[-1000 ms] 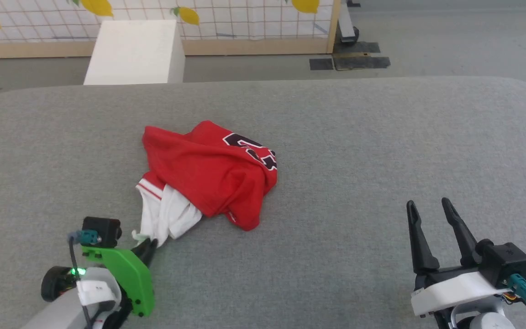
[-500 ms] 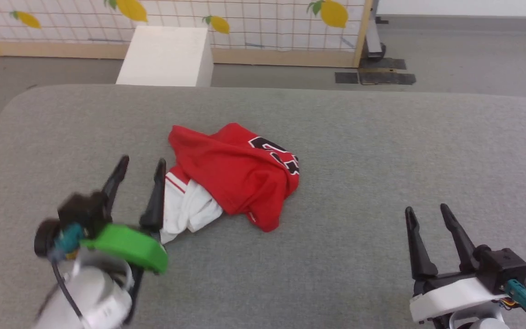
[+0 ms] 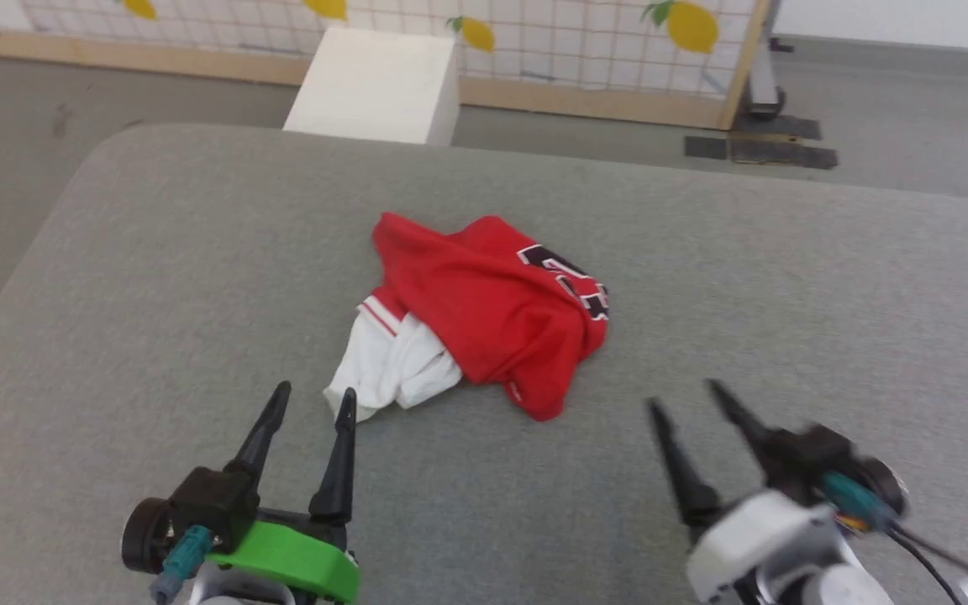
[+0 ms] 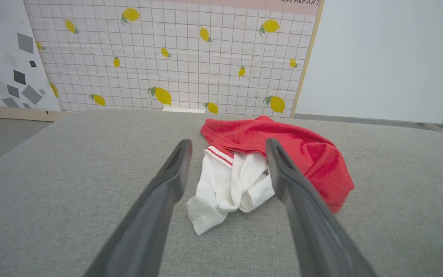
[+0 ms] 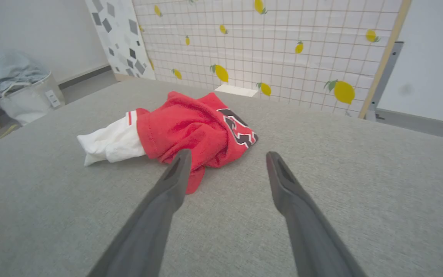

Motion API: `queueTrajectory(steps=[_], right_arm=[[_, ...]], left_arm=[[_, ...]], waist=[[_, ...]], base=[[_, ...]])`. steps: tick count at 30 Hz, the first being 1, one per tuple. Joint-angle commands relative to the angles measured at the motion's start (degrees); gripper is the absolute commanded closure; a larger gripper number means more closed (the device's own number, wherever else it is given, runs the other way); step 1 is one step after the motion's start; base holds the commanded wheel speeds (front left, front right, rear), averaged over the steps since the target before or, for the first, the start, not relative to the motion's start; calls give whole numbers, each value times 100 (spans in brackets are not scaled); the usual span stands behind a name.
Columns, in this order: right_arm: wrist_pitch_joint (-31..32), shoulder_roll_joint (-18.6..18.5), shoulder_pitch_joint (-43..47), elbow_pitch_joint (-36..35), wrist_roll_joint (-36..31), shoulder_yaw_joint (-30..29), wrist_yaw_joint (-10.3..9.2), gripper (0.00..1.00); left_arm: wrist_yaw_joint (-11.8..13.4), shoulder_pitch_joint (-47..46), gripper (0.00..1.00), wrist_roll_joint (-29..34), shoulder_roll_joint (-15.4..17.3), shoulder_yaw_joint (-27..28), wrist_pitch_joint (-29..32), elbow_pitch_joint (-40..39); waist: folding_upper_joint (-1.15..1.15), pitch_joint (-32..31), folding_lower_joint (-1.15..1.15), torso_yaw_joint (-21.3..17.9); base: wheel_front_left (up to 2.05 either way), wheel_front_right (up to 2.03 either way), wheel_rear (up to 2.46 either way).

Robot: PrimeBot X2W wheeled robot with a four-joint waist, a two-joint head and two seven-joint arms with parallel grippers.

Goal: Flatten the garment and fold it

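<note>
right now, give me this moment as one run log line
garment: crumpled heap on grey table | left gripper: open, empty, by white sleeve | right gripper: open, empty

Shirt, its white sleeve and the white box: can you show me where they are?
Shirt [image 3: 492, 311]: head view, on the red middle.
White sleeve [image 4: 225, 184]: left wrist view, on the crumpled white cloth.
White box [image 3: 370, 80]: head view, on its top face.

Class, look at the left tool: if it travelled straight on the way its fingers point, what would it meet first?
Most likely the lemon-patterned panel beyond the table, which stands ahead of the open left tool, in line with the gap between its fingers. Exact depth is unclear.
</note>
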Motion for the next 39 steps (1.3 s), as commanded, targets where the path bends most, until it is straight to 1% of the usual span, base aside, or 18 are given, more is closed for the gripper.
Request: queueTrajectory(steps=[1,2,6,9,11,14,17,22,23,24,25,30,33,36,39], right_arm=[[374,-122,-280,-25,118,200,-9,0],[620,-206,-409,-6,202,325,-9,0],[1977,-543,-1054,289,631,783,-9,0],[2960,-605,-1551,637,1045,907,-9,0],[3438,-579,-1842,871,1225,873,-9,0],[3889,-509,-2212,1219,1340,721,-9,0],[4167,-458,-2457,1544,1289,648,-9,0],[4302,-369,-2725,2023,1168,611,-9,0],[4309,-376,-2762,2116,1101,640,-9,24],[4299,-377,-2783,2174,1066,667,-9,60],[4267,-366,-2800,2229,1059,680,-9,100],[4014,-351,-2798,2280,1126,767,-9,100],[3869,-371,-2725,2143,1257,804,-9,100],[3774,-450,-2577,1830,1405,776,-9,100],[3784,-572,-2316,1385,1570,614,-9,100]], left_arm=[[-124,66,0,139,-117,72,-20,46],[-189,51,0,187,-172,111,-20,73],[-422,-61,0,369,-426,282,-20,172],[-545,-124,0,472,-591,377,-20,249],[-602,-157,0,515,-673,445,-20,289],[-671,-186,0,570,-774,525,-20,349],[-715,-193,0,599,-846,593,-20,372],[-767,-241,0,651,-924,626,-20,426],[-774,-250,0,660,-938,635,-20,434],[-778,-253,0,664,-947,643,-20,438],[-783,-255,0,669,-958,654,-20,438],[-798,-235,0,686,-988,703,-20,503],[-804,-208,0,705,-994,755,-20,536],[-809,-152,0,741,-996,820,-20,558],[-812,-90,0,761,-992,867,-20,579]], waist=[[0,211,0,278],[0,251,0,335],[0,440,0,640],[0,557,0,882],[0,627,0,1028],[0,723,0,1231],[0,801,0,1361],[0,924,0,1505],[0,939,0,1517],[0,947,0,1522],[0,953,0,1521],[0,871,0,1354],[0,700,0,1157],[0,483,0,909],[0,287,0,666]], base=[[0,0,0],[0,0,0],[0,0,0],[0,0,0],[0,0,0],[0,0,0],[0,0,0],[0,0,0],[0,0,0],[0,0,0],[0,0,0],[0,0,0],[0,0,0],[0,0,0],[0,0,0]])
